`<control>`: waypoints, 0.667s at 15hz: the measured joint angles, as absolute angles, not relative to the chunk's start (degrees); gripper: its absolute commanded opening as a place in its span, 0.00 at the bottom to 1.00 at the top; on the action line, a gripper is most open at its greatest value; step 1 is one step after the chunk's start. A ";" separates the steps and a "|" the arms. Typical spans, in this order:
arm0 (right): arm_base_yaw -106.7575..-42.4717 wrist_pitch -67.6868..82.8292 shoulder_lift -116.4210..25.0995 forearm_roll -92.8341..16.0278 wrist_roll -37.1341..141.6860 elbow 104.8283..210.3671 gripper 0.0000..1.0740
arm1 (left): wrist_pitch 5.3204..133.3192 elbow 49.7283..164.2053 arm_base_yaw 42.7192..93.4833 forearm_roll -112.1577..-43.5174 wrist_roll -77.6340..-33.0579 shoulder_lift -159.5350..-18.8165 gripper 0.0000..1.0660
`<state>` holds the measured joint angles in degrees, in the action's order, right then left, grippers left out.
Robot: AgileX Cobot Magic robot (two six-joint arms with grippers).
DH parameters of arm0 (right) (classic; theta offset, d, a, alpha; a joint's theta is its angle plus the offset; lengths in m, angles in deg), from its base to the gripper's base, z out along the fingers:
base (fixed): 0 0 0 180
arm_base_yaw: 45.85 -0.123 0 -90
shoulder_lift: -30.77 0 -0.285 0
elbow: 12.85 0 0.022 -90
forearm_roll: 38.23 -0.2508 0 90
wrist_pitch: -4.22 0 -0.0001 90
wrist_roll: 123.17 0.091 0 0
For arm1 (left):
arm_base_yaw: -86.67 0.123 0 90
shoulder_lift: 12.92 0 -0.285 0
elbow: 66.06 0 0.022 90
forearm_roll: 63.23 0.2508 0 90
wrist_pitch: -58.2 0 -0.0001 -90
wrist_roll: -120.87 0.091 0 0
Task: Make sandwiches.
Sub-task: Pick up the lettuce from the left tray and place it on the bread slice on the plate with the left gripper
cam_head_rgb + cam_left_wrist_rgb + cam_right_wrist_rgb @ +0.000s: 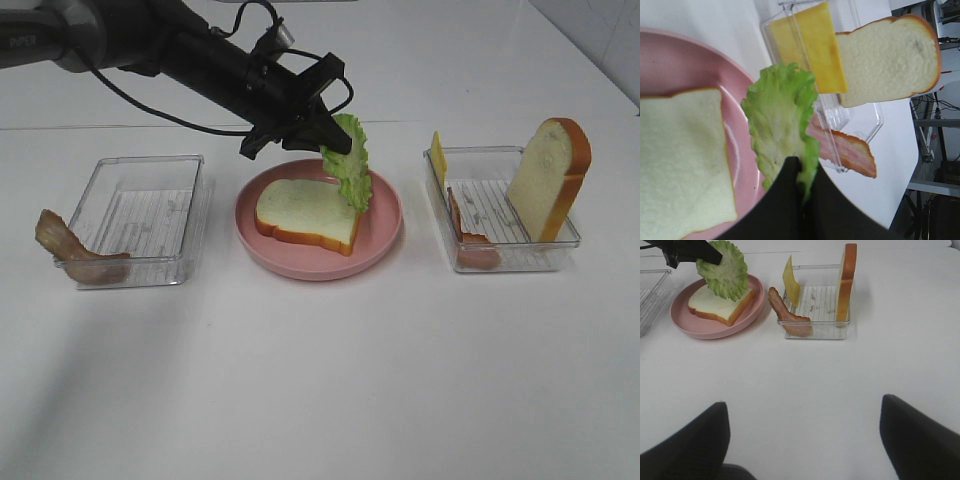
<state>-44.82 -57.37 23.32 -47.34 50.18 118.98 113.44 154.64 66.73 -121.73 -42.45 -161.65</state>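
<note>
Lettuce pinched in left jaws over bread; right jaws wide, empty.

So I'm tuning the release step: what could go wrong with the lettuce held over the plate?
The left gripper pinches the ruffled green lettuce leaf by one edge only, so it could slip early. It hangs upright near the edge of the white toy bread slice; released here, it may fold or land partly on the round pink plate.
</note>
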 measured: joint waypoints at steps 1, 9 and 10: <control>-44.82 -57.37 23.32 -47.34 50.18 118.98 0.72 | 113.49 154.64 66.73 -121.27 -42.45 -162.34 0.00; -44.82 -57.37 23.32 -47.34 50.18 118.98 0.72 | 113.44 154.64 66.73 -107.75 -43.49 -163.32 0.00; -44.82 -57.37 23.32 -47.34 50.18 118.98 0.72 | 112.75 154.64 66.73 -106.26 -43.54 -163.32 0.00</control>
<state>-44.82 -57.37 23.32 -47.34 50.18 118.98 112.75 154.64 66.73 -106.26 -43.54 -163.32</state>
